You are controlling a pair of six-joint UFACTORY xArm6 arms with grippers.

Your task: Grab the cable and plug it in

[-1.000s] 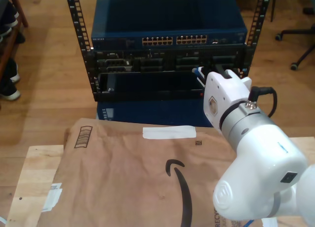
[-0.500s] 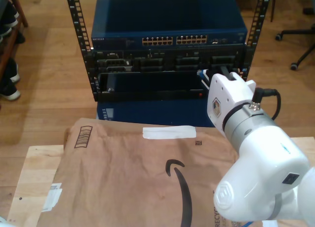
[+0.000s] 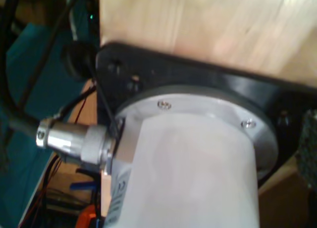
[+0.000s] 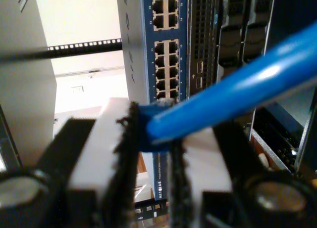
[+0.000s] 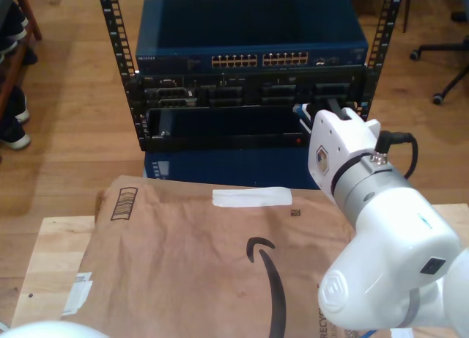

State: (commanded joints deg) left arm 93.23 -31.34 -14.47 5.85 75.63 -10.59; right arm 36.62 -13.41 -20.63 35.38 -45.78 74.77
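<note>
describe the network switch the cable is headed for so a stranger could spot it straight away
Start at the black rack on the wooden floor beyond the cardboard-covered table. The network switch is the blue box at its top, in front of my second gripper, which pinches the blue cable. Unlike the black units below it, it is blue with two yellowish blocks of ports along its front.

Cardboard sheet, office chair, shoes.

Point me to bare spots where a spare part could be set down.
Free: the cardboard sheet between the white tape strip and the printed arrow, and the wood table edge at exterior view's left. Crowded: exterior view's right, where my second gripper holds the cable near the rack.
</note>
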